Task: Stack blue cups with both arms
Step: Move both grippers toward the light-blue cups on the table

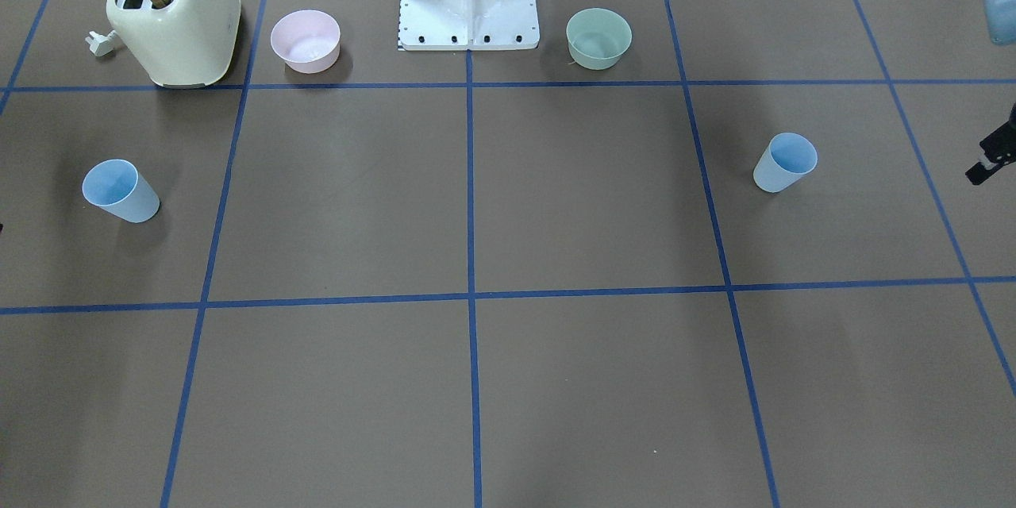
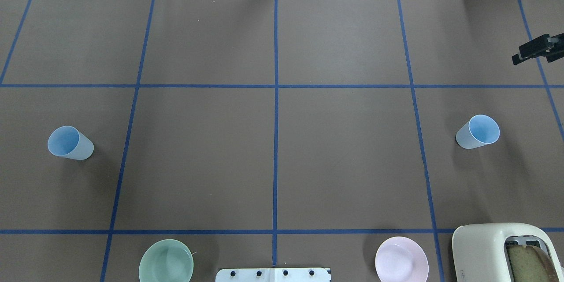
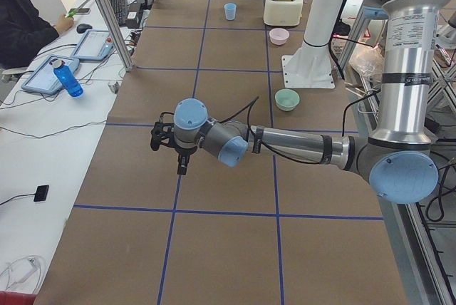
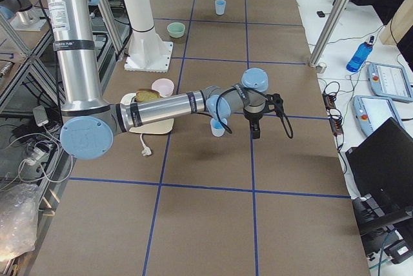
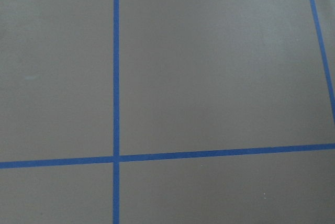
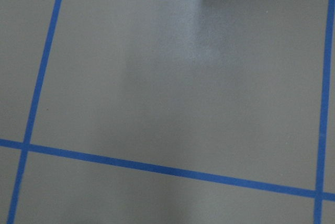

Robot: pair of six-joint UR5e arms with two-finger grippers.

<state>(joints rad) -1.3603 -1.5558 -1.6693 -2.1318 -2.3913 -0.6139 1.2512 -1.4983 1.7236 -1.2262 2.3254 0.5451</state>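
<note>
Closest to you, the left arm [image 3: 285,145] reaches low across the table [image 3: 228,248], and its left gripper [image 3: 182,168] points straight down over the brown cover. At the other end the right arm [image 4: 168,105] does the same, right gripper [image 4: 255,133] fingers-down. You can't tell from these views whether either pincer is open or closed.

Next in size is the cream toaster [image 2: 498,251] on the robot's right, with a slice of bread [image 2: 526,264] poking out of its slot. The pink bowl [image 2: 401,259] is just beside it. The green bowl [image 2: 166,261] sits across the white base mount [image 2: 273,274].

Now your cups. The left blue cup [image 2: 70,143] stands upright at the left end, the right blue cup [image 2: 478,132] upright at the right end. They're well apart and unstacked. The right gripper hangs near its cup, not touching. Both wrist cameras show only brown cover and blue tape lines [image 5: 116,77].
</note>
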